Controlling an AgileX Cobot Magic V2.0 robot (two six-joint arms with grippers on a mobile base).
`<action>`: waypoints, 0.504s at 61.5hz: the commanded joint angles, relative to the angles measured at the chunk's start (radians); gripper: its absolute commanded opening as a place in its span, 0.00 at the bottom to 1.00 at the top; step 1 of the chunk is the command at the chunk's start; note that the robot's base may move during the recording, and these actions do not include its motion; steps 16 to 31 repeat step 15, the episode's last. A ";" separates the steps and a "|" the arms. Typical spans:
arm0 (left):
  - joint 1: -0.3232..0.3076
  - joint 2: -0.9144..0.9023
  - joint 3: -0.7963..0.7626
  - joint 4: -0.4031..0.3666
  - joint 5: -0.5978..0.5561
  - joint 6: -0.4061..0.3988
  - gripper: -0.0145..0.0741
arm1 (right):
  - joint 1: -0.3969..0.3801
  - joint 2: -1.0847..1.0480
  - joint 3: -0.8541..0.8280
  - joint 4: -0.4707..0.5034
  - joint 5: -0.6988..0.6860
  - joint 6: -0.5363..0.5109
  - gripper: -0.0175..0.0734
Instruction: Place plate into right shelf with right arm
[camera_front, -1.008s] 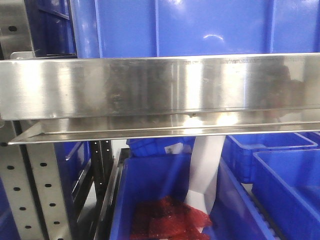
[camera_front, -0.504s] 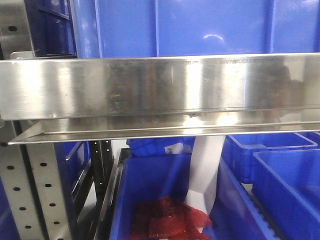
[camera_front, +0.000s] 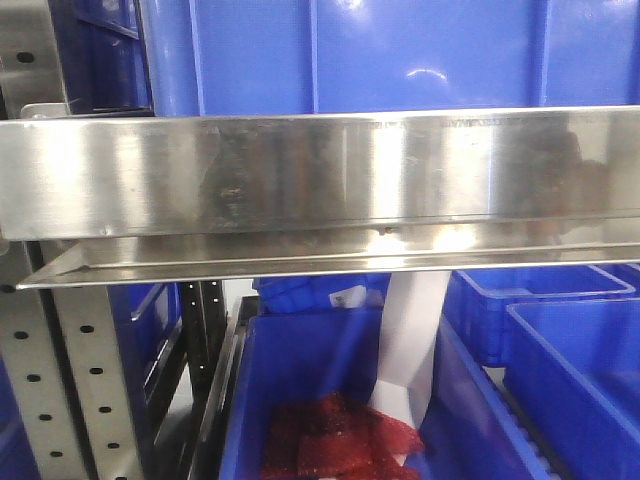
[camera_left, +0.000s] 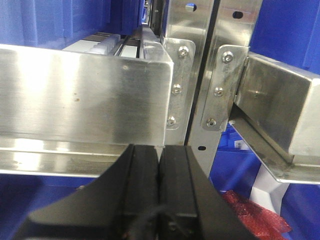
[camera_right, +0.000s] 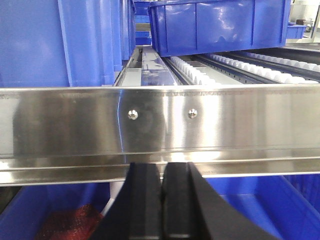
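- Front-facing view matches the earlier frames: right shelf (camera_front: 320, 175) ledge and blue bins (camera_front: 400, 50) unmoved.
- Left gripper (camera_left: 159, 192) and right gripper (camera_right: 162, 200) have fingers pressed together, holding nothing.
- Plate appears in no view.

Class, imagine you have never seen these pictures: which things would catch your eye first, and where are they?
A shiny steel shelf ledge runs straight across the front view, with a big blue bin sitting above it. Below it, red mesh material lies in a lower blue bin. In each wrist view, a black tool, left and right, sits shut before the steel.
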 joint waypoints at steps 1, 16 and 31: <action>-0.007 -0.004 0.010 -0.002 -0.084 -0.006 0.11 | -0.007 -0.014 -0.008 -0.001 -0.079 0.002 0.26; -0.007 -0.004 0.010 -0.002 -0.084 -0.006 0.11 | -0.007 -0.014 -0.008 -0.001 -0.079 0.002 0.26; -0.007 -0.004 0.010 -0.002 -0.084 -0.006 0.11 | -0.007 -0.014 -0.008 -0.001 -0.079 0.002 0.26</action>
